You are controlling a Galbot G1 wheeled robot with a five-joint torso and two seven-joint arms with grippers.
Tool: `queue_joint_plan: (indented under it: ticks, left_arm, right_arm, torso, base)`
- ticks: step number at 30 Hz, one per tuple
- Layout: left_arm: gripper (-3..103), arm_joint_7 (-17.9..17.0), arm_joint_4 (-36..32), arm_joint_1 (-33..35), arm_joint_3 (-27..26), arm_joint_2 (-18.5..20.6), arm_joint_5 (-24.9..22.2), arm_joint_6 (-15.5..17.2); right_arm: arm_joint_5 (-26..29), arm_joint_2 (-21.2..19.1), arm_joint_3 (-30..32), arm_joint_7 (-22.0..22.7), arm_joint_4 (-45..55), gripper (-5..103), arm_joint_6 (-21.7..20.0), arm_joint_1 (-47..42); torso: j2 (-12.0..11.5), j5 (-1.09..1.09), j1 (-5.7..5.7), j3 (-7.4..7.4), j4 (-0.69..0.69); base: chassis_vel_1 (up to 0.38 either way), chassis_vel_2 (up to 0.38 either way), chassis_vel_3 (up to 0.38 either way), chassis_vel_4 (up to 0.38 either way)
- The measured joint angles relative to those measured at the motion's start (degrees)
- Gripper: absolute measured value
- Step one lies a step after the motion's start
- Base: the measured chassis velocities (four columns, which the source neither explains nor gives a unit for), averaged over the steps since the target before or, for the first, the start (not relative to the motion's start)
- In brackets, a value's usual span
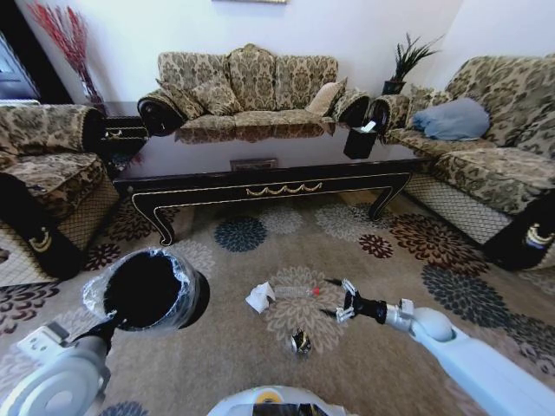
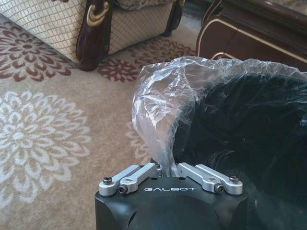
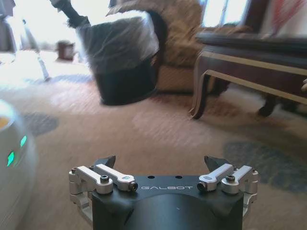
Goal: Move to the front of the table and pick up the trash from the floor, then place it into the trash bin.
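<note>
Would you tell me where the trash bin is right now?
In the head view the trash bin is on the robot's left, held off the carpet by the left gripper clamped on its bag-lined rim, in front of the table.

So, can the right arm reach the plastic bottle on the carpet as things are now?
Probably yes. The right gripper is open, well above the carpet, higher than the bottle, with nothing between them. The left gripper holds the trash bin off to the side.
</note>
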Motion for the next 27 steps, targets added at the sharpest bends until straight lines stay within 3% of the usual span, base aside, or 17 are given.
queue_joint_plan:
  ticks: [8, 17, 27]
  left_arm:
    - [2, -0.3, 0.0, 0.8, -0.3, -0.3, -0.1, 0.1]
    - [2, -0.6, 0.3, 1.6, 0.1, -1.1, -0.4, 0.2]
    - [2, -0.8, 0.3, 2.0, 0.0, -1.7, -0.5, 0.2]
  right_arm:
    - [-3.6, 2.8, -5.5, -2.7, -5.1, 100, -1.0, 5.9]
    - [-12.8, 9.9, -8.6, -4.4, -11.5, 100, 1.8, 7.9]
    - [-15.6, 13.2, -13.5, -9.8, -18.6, 100, 2.4, 13.8]
  torso:
    - [0.0, 0.01, 0.0, 0.0, 0.0]
    - [0.0, 0.0, 0.0, 0.0, -0.01]
    - [0.0, 0.01, 0.0, 0.0, 0.0]
  base:
    - [0.0, 0.0, 0.0, 0.0]
    - [0.0, 0.0, 0.0, 0.0]
    - [0.0, 0.0, 0.0, 0.0]
